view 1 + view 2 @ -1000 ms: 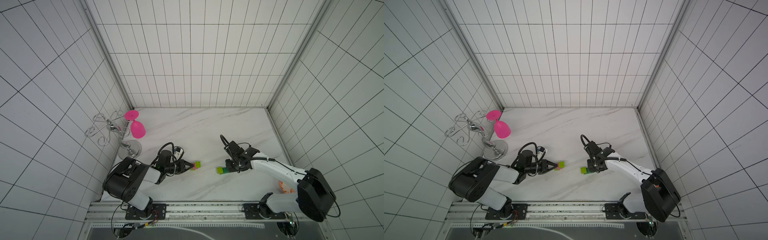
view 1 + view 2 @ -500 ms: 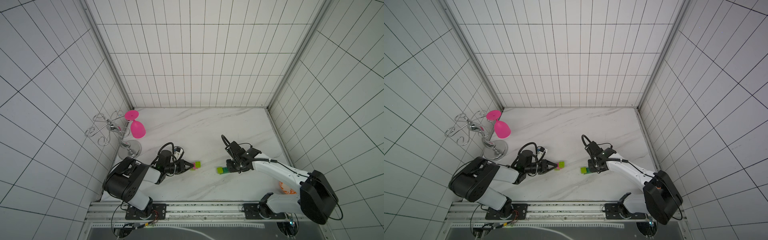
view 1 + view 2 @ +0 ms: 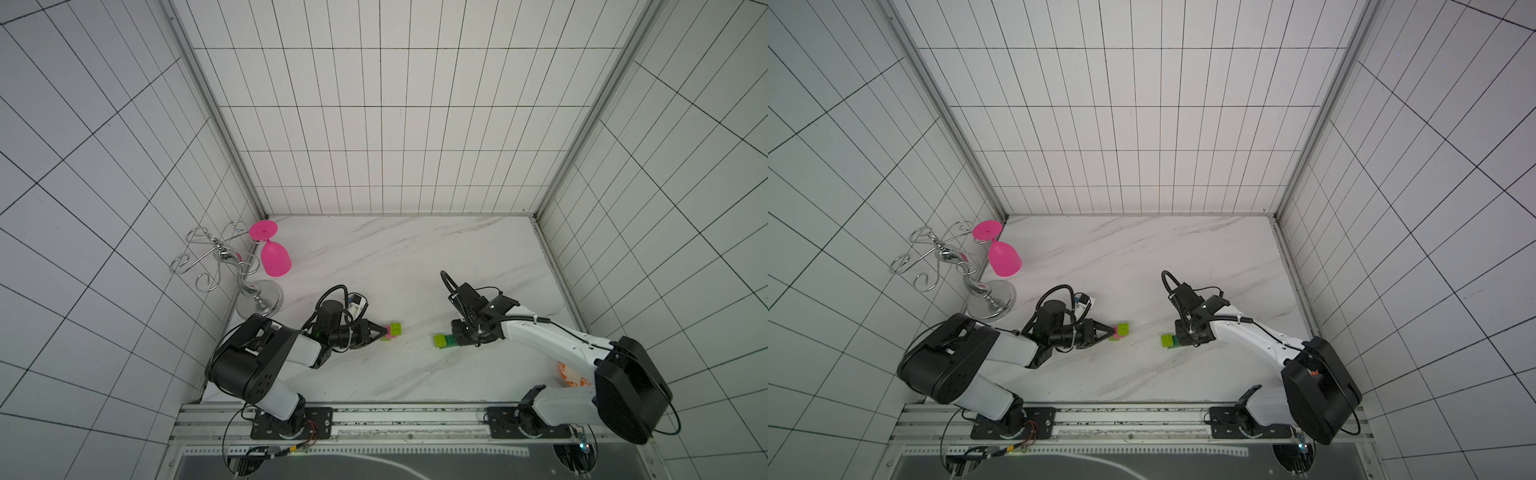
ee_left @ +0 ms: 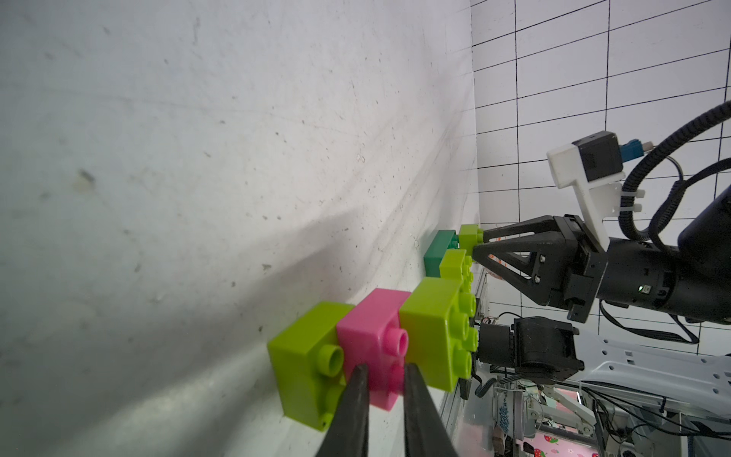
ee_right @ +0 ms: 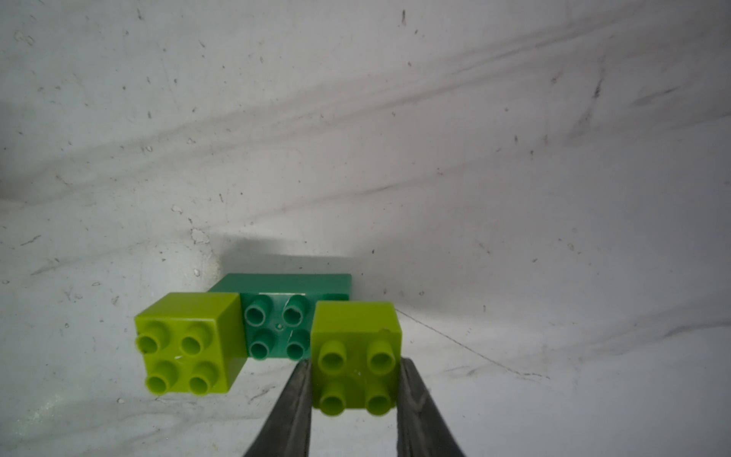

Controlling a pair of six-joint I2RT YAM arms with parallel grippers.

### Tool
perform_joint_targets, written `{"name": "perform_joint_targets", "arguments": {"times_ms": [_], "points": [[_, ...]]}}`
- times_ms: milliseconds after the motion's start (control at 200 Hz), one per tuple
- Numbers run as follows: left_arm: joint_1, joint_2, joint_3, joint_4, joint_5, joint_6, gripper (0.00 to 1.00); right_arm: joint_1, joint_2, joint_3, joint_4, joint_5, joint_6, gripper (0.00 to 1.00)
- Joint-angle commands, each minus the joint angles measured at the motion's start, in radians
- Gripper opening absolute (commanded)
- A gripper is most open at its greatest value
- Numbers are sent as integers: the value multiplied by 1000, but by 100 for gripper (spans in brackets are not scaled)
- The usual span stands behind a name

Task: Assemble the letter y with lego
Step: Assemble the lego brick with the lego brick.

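Three joined lego bricks, lime, pink and lime, stand upright on the marble floor. My left gripper is shut on the pink brick in the middle. To the right stands a second cluster: a dark green brick carrying two lime bricks. My right gripper is shut on one lime brick. The other lime brick stands free. The two clusters are apart; no letter y shape shows.
A pink goblet hangs upside down from a chrome wire rack at the left wall. An orange object lies by the right arm's base. Tiled walls close in three sides; a metal rail runs along the front.
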Motion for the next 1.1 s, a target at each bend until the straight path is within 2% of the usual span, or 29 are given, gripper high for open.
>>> {"name": "perform_joint_targets", "arguments": {"times_ms": [0, 915, 1094], "points": [[6, 32, -37, -139, -107, 9, 17, 14, 20, -25, -26, 13, 9, 30], [6, 34, -39, -135, -105, 7, 17, 86, 91, 15, -73, 81, 65, 31], [6, 29, -40, -136, -105, 7, 17, 89, 72, 43, -87, 87, 65, 45]]}}
